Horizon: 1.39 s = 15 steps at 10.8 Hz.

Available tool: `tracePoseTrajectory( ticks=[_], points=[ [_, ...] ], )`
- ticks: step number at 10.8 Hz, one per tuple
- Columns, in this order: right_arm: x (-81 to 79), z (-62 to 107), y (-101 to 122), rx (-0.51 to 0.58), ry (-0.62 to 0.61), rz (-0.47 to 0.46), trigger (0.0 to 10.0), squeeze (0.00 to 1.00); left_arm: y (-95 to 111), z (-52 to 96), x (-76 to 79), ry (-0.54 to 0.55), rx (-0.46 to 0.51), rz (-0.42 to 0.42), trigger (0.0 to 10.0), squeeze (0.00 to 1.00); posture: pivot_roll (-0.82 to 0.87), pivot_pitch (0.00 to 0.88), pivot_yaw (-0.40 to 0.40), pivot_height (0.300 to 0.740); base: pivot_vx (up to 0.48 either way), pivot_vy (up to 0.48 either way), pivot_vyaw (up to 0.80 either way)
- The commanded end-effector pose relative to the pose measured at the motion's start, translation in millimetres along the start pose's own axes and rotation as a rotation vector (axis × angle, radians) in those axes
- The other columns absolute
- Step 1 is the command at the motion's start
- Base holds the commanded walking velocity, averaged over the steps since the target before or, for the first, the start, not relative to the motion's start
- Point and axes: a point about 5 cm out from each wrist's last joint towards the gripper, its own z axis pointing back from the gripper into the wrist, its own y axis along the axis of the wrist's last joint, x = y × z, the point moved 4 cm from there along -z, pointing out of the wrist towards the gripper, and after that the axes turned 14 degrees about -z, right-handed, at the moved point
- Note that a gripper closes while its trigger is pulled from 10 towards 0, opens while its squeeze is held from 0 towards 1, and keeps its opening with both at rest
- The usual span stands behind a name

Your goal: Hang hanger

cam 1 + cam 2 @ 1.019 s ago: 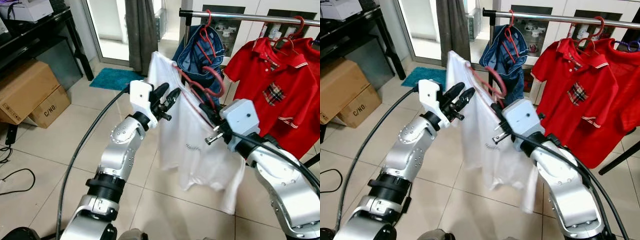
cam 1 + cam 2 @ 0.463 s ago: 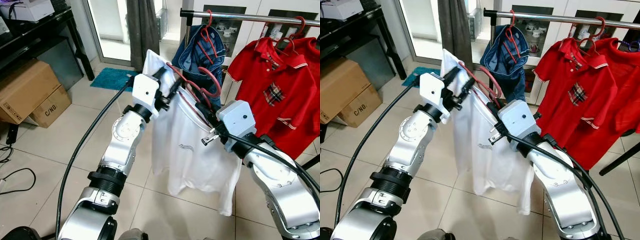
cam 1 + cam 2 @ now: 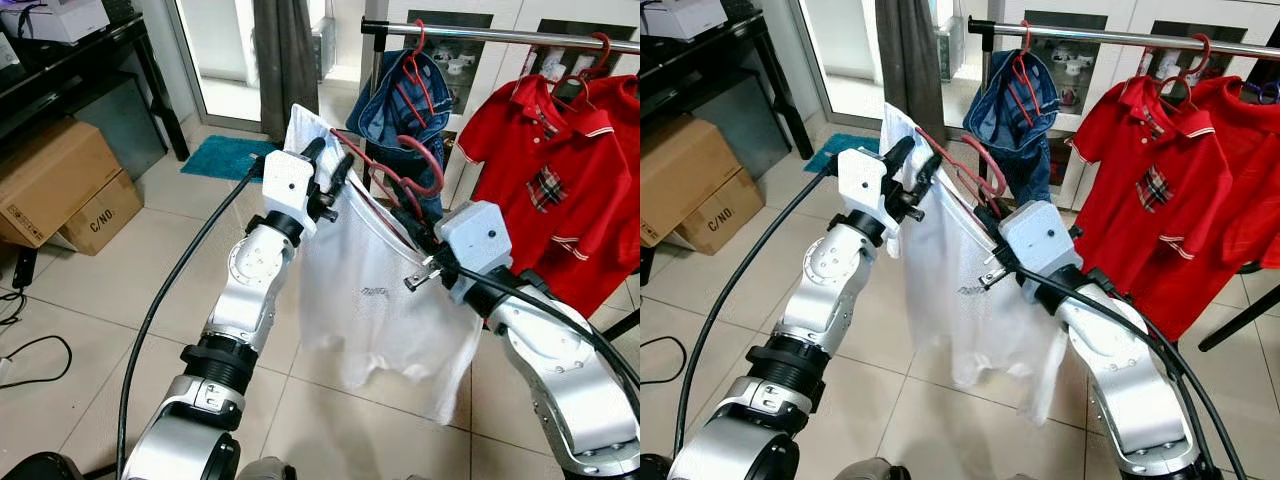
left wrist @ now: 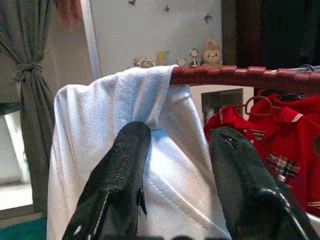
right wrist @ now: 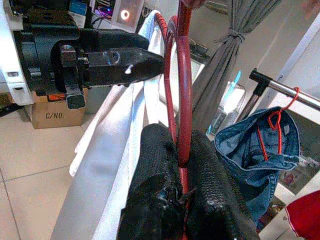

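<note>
**White shirt held up before the rail**

The near cardboard box (image 3: 95, 215) on my left reads "C/NO."; the small print on the white shirt (image 3: 385, 300) is too fine to read. My right gripper (image 5: 180, 150) is clamped on the red hanger (image 3: 400, 170) (the wrist view shows its fingers pinching the wire). My left gripper (image 4: 175, 150) has its fingers spread, straddling the shirt's shoulder fabric. The rail (image 3: 500, 35) stands farther off, carrying a denim garment (image 3: 400, 105) and a red polo (image 3: 545, 170), cut off at right.
</note>
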Motion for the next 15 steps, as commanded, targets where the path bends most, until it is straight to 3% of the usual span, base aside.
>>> tracePoseTrajectory(
  ticks=[1, 3, 5, 7, 11, 12, 13, 15],
  points=[
    [3.0, 0.5, 8, 0.045, 0.000, 0.002, 0.0, 0.00, 0, -2.6, -6.1, 0.020, -0.005, 0.000, 0.0, 0.00, -0.02, 0.004, 0.059, 0.740, 0.000, 0.000, 0.00],
    [3.5, 1.8, 7, 0.046, 0.005, -0.001, 0.0, 0.00, -2, -3.4, -9.4, 0.046, -0.027, 0.007, 0.0, 0.00, -0.02, 0.001, 0.060, 0.740, 0.000, 0.000, 0.00],
    [4.8, 3.4, 5, 0.041, 0.005, -0.003, 0.0, 0.00, 2, -2.2, -1.4, 0.003, 0.005, 0.000, 0.0, 0.00, -0.02, 0.000, 0.060, 0.740, 0.000, 0.000, 0.00],
    [5.1, 3.3, 4, 0.037, 0.008, -0.002, 0.0, 0.00, 6, 2.1, 6.1, -0.046, 0.044, -0.070, 0.0, 0.00, -0.02, 0.000, 0.060, 0.740, 0.000, 0.000, 0.00],
    [8.0, 4.1, 2, 0.030, 0.008, 0.002, 0.0, 0.00, 10, 9.4, -5.0, 0.024, 0.064, -0.137, 0.0, 0.00, -0.03, 0.000, 0.060, 0.740, 0.000, 0.000, 0.00],
    [8.5, 4.6, 2, 0.029, 0.007, 0.002, 0.0, 0.00, 7, 11.7, -9.0, 0.050, 0.040, -0.152, 6.6, 0.00, -0.03, 0.000, 0.059, 0.740, 0.000, 0.000, 0.00],
    [9.6, 5.0, 1, 0.026, 0.007, 0.004, 0.0, 0.00, 6, 17.1, -12.1, 0.061, 0.030, -0.098, 10.0, 1.00, -0.02, 0.000, 0.056, 0.740, 0.000, 0.000, 0.00],
    [12.2, 4.3, 2, 0.026, 0.006, 0.008, 0.0, 0.00, 9, 25.0, -10.9, 0.044, 0.049, -0.049, 10.0, 1.00, -0.02, 0.000, 0.052, 0.740, 0.000, 0.000, 0.00]
  ],
)
